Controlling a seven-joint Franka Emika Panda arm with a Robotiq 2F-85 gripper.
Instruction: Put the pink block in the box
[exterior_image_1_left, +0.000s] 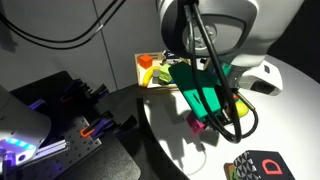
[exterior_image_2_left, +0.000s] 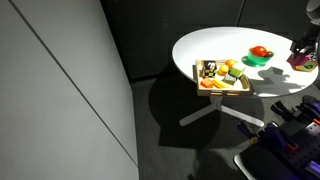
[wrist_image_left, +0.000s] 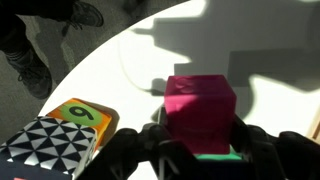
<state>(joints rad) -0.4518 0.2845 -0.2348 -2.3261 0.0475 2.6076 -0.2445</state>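
Clamped betw. dark jaws in wrist view: small magenta-pink block (wrist_image_left: 200, 108), pinched on both sides, top face showing. Same block in an exterior view (exterior_image_1_left: 198, 124), low over round white surface (exterior_image_1_left: 175, 150), under the arm. Not resting on the surface, held clear off it. Not in shallow square light-wood box (exterior_image_1_left: 139, 70), well apart from it. Inside box: yellow, orange and green fruit-like pieces. Box at surface edge in an exterior view (exterior_image_2_left: 222, 90), just beside round green bowl (exterior_image_2_left: 250, 62) w/ red fruit. Pink block beyond the bowl, away from box. Near pink block, lower left in wrist view: dark patterned block (wrist_image_left: 55, 145), black-white checker side, orange face; red letter D on it in an exterior view (exterior_image_1_left: 258, 163).
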